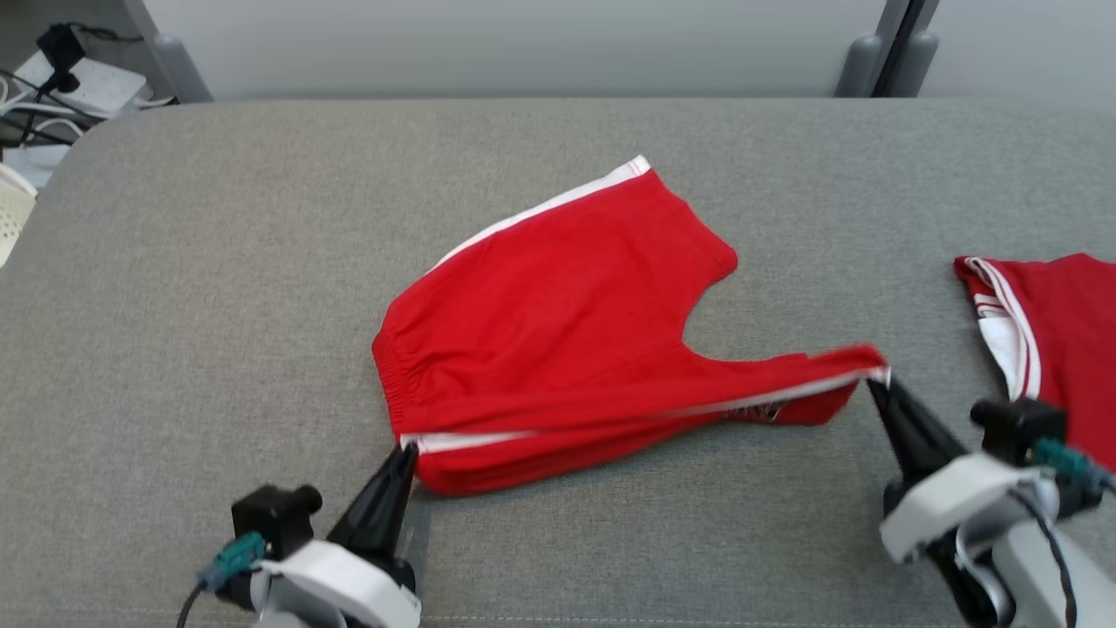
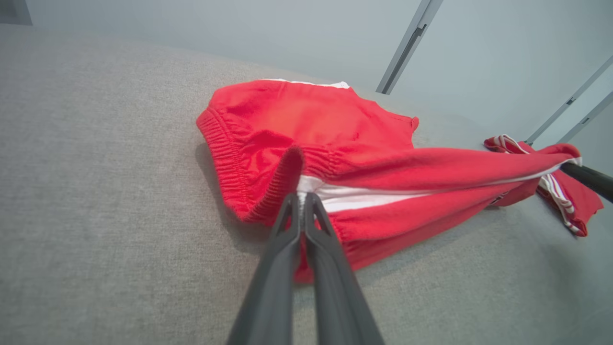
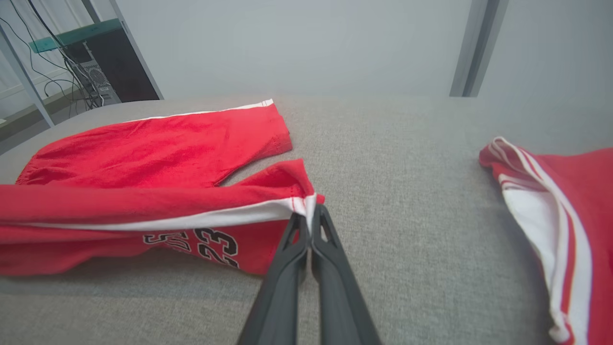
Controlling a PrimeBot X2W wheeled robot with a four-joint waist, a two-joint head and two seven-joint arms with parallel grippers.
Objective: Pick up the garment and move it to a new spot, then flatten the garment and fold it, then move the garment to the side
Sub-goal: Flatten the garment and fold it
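Head view: grips shorts (image 1: 558, 314) at centre of bench (image 1: 218, 262), left fingers (image 1: 384, 501) clamped on waistband at 7 o'clock, right fingers (image 1: 907, 432) clamped on hem at 4. Likely folding; next calls for carrying taut edge toward 12 evenly.

This is looking like a robotics lab: a power strip (image 1: 96, 83) is lying among tangled cables (image 1: 26, 131) on the floor, a computer tower (image 3: 119, 67) is standing under a metal-framed shelf (image 3: 72, 36), and plain pale partition panels (image 1: 523, 44) are backing the grey fabric-covered desk (image 1: 218, 262).

number 23 (image 3: 216, 247) in black, on red shorts (image 3: 143, 206)
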